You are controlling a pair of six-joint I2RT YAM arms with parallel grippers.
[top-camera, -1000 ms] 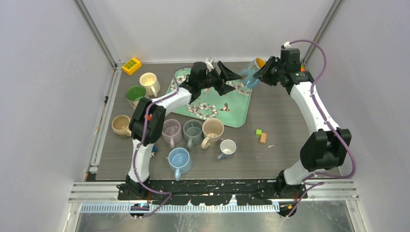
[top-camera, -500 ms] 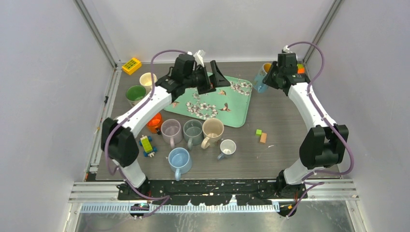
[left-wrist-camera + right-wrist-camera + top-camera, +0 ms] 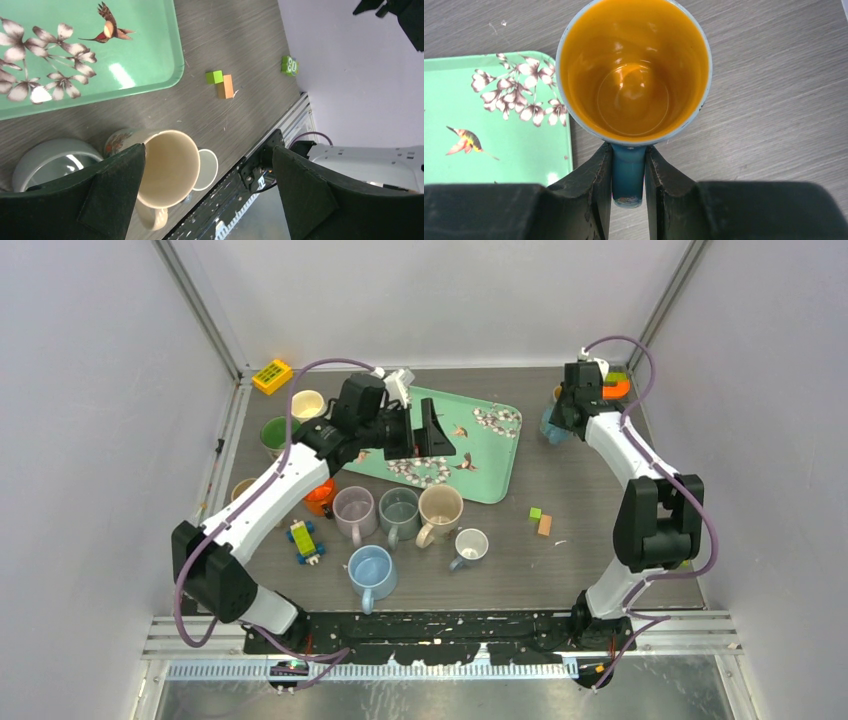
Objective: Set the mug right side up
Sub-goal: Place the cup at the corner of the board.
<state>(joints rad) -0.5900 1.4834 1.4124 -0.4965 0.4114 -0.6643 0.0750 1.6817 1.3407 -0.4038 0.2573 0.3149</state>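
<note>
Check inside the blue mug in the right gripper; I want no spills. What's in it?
Nothing: the blue mug shows only its bare, glossy orange inside, right down to the bottom. The right gripper is shut on its handle, whose sides the fingers cover.

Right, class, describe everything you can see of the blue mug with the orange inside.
The mug looks glossy and ceramic, light blue outside, orange inside, empty, with one blue handle. It sits mouth up beside the corner of the green tray, over the grey table. The right gripper is shut on the handle, one finger each side. Whether its base touches the table cannot be told.
</note>
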